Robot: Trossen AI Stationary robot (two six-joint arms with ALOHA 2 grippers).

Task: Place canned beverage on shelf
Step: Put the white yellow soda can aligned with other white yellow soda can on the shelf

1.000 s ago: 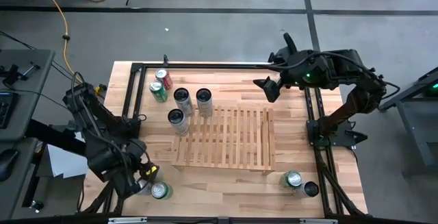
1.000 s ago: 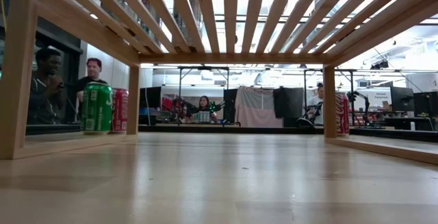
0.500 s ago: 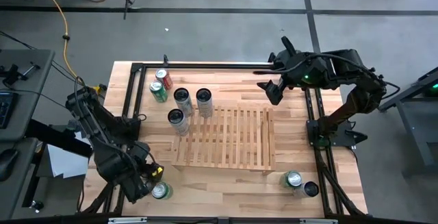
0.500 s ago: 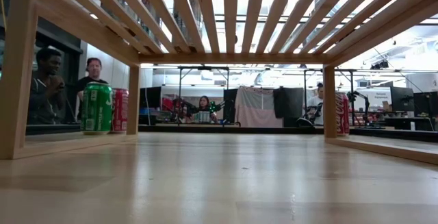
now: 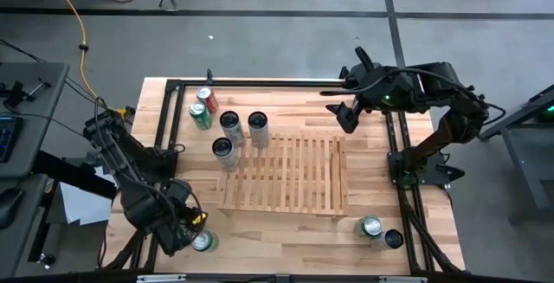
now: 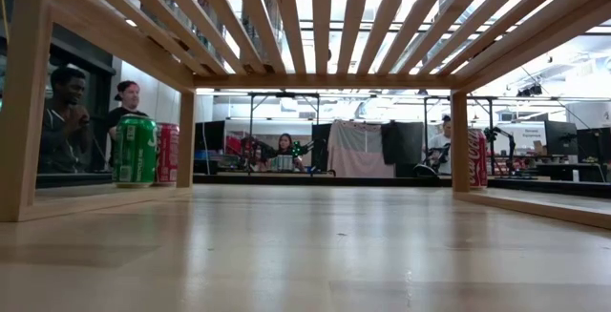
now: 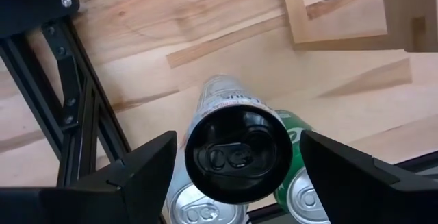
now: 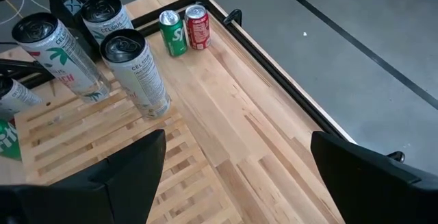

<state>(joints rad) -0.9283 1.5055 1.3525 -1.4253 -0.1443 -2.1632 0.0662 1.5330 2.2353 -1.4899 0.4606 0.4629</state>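
A tall can with a black top (image 7: 238,154) stands upright among a few cans at the table's near left corner (image 5: 202,241). My left gripper (image 7: 238,142) (image 5: 182,228) points straight down over it, open. One finger stands on each side of the can's top, and a narrow gap shows on both sides. The slatted light-wood shelf (image 5: 286,175) lies in the middle of the table. Three tall cans (image 5: 231,127) stand upright at its far left corner. My right gripper (image 5: 344,114) (image 8: 238,138) hangs open, high above the table's far right part, with nothing between its fingers.
A green can (image 5: 200,115) and a red can (image 5: 206,98) stand at the far left; both show in the low view (image 6: 136,150). Two more cans (image 5: 372,227) stand at the near right. A black frame rail (image 5: 260,82) borders the table. People sit in the room beyond.
My left gripper has sunk a little and shifted slightly over the cans at the near left corner, then kept still; it stays open. My right gripper has rolled slightly in place.
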